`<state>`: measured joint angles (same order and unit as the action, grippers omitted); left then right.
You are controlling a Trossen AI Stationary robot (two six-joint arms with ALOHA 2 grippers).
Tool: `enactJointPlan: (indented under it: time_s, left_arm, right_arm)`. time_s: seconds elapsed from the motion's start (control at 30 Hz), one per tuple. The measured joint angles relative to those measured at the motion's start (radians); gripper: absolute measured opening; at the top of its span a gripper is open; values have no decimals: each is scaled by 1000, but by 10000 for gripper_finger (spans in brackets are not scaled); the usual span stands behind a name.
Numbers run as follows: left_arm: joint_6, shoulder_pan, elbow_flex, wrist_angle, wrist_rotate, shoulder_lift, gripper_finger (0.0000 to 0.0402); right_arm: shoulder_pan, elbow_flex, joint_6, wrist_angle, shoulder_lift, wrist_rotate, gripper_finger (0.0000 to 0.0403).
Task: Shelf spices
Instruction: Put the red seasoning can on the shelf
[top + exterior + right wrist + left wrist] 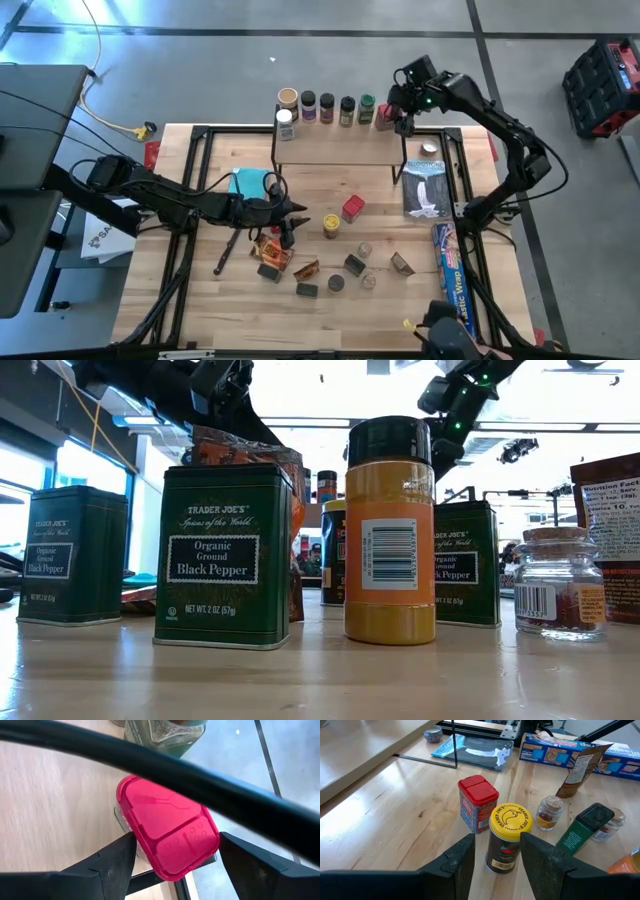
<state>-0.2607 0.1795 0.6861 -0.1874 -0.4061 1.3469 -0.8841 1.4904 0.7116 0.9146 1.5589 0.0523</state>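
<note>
Wooden tabletop (200, 290) holds scattered spices while the right tool (404, 118), released, straddles a pink-lidded jar (167, 835) on the shelf (335, 150) upper right, and the left tool (495, 865) stands parted in the air short of a yellow-lidded jar (509, 837) at center.

This looks like a robotics lab or workshop, not a kitchen. 2 dark arms (190, 205) are mounted on a black metal frame (330, 131) around a light wooden tabletop (220, 300), which stands on a bare grey concrete floor (250, 60) crossed by dark taped lines. A yellow cable (110, 115) trails over that floor toward a dark desk (40, 120) at the side, and a red-and-black tool case (605, 85) sits off in the corner. The low view looks past the spice tins (222, 555) into a wide, open room with bright ceiling light strips (300, 422), large windows (90, 470) and more equipment far behind.
</note>
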Motion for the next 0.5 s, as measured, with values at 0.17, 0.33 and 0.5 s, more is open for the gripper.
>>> enactJointPlan:
  time_s: [0.17, 0.33, 0.5]
  left_arm:
    - [0, 0, 0, 0, 2, 0, 151]
    - [0, 0, 0, 0, 2, 0, 151]
    - [0, 0, 0, 1, 3, 0, 151]
  right_arm:
    - [15, 65, -39, 53, 0, -7, 275]
    - [66, 136, -49, 94, -1, -53, 275]
    - [137, 145, -81, 134, -1, -13, 259]
